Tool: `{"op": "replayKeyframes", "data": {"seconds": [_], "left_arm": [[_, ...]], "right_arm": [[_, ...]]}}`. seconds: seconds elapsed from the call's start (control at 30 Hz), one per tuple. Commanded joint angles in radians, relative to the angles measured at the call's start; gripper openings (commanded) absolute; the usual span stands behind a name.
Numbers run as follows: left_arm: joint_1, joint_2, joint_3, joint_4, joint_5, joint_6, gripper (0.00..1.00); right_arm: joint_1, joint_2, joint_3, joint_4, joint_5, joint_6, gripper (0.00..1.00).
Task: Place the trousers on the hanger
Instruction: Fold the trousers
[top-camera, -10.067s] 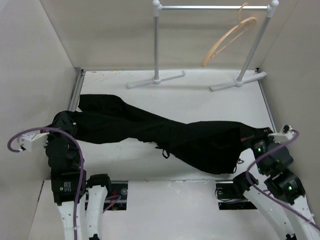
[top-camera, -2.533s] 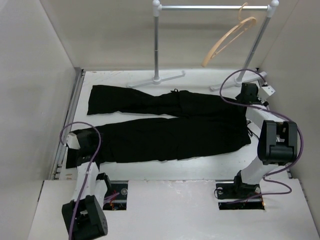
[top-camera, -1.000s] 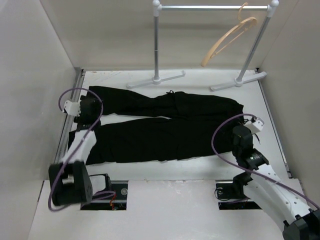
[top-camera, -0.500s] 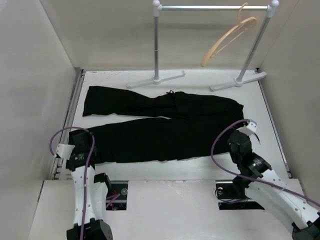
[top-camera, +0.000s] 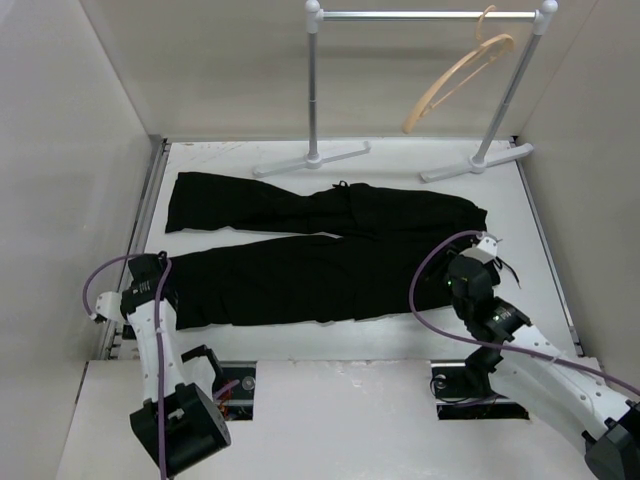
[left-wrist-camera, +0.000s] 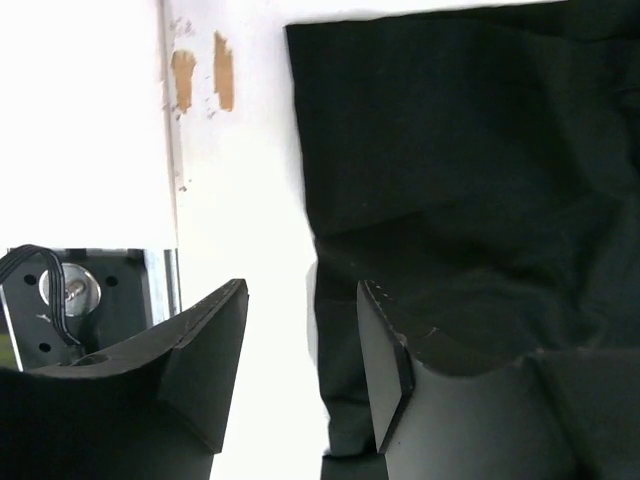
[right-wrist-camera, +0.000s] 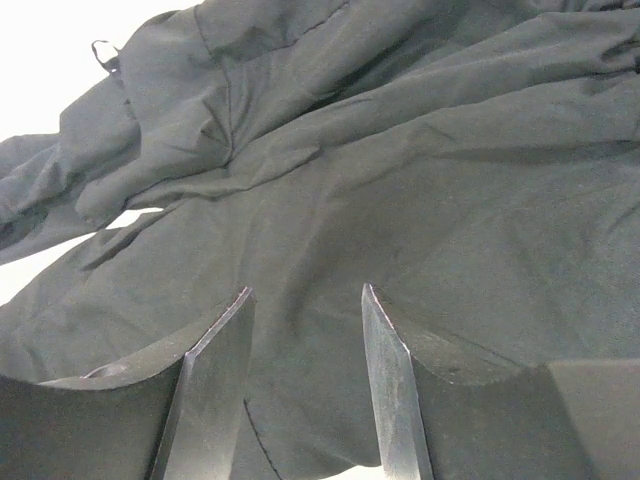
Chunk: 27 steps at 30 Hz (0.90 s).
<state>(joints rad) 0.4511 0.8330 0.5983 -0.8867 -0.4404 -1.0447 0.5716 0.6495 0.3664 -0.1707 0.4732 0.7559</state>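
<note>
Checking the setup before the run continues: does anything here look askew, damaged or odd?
The hanger hangs askew near the right end of the rail, steeply tilted with one end low. Two brown scuffs mark the white table beside the trousers, like chipped paint. The trousers lie flat; nothing else stands out.

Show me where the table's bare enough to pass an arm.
Bare: the strip between the black cloth trousers and the grey metal rail's feet, the patch right of the waistband, the near-edge strip. Crowded: the left cuffs, by the left gripper.
</note>
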Motion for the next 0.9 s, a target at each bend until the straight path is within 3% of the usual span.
{"op": "replayKeyframes", "data": {"seconds": [0.0, 0.37, 0.47, 0.53, 0.6, 0.7, 0.87], "left_arm": [[0.046, 0.024, -0.025, -0.003, -0.008, -0.008, 0.46], [0.077, 0.155, -0.163, 0.296, 0.074, -0.025, 0.37], [0.100, 0.179, -0.199, 0.385, 0.069, -0.017, 0.25], [0.110, 0.187, -0.207, 0.431, 0.072, -0.005, 0.11], [0.094, 0.155, -0.189, 0.463, 0.091, 0.020, 0.04], [0.022, 0.030, -0.143, 0.470, 0.059, 0.054, 0.03], [-0.016, -0.032, -0.080, 0.469, 0.008, 0.075, 0.01]], "right_arm": [[0.014, -0.005, 0.042, 0.076, -0.010, -0.032, 0.53], [0.017, -0.059, 0.008, 0.074, -0.015, -0.030, 0.53], [0.017, -0.059, 0.002, 0.071, -0.004, -0.024, 0.53], [0.009, -0.065, -0.004, 0.059, -0.005, -0.020, 0.53], [-0.014, -0.092, -0.010, 0.027, 0.014, 0.003, 0.59], [-0.083, -0.140, -0.018, -0.061, 0.089, 0.054, 0.69], [-0.203, -0.123, 0.003, -0.263, 0.226, 0.175, 0.68]]}}
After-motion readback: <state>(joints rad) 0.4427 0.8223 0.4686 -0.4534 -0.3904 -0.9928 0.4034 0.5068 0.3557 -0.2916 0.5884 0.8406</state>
